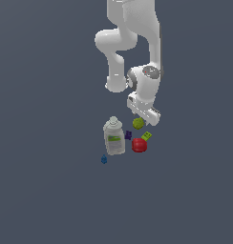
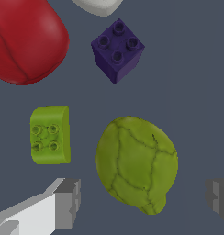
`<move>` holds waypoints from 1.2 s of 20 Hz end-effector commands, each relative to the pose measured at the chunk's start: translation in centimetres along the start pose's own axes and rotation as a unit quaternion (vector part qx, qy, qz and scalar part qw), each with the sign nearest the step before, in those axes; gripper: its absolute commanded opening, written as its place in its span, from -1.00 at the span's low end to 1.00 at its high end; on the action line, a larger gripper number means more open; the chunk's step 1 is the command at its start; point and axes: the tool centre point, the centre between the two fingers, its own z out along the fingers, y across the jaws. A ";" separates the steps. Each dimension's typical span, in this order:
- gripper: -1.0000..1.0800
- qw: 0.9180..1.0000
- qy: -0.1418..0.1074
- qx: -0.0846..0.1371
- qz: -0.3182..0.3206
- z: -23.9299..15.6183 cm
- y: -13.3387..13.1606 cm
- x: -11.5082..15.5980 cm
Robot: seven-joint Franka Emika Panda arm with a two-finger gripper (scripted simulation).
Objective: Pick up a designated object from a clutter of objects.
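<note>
Two grey fingers spread wide, claw [image 2: 143, 197] open over the lumpy olive-green veined ball [image 2: 136, 164], just beyond the glossy red ball [image 1: 139, 145] on the bench. Risk: that round ball squirts sideways toward the bright-green studded block [image 2: 50, 135] if one finger touches first.
</note>
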 end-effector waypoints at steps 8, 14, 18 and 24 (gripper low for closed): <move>0.92 1.000 0.000 0.000 0.001 2.6 0.0 0.0; -1.00 1.000 0.000 0.000 0.001 2.7 0.0 0.0; -1.00 1.000 0.000 0.000 0.001 2.7 0.0 0.0; -1.00 1.000 0.001 0.001 0.001 2.4 -0.1 0.1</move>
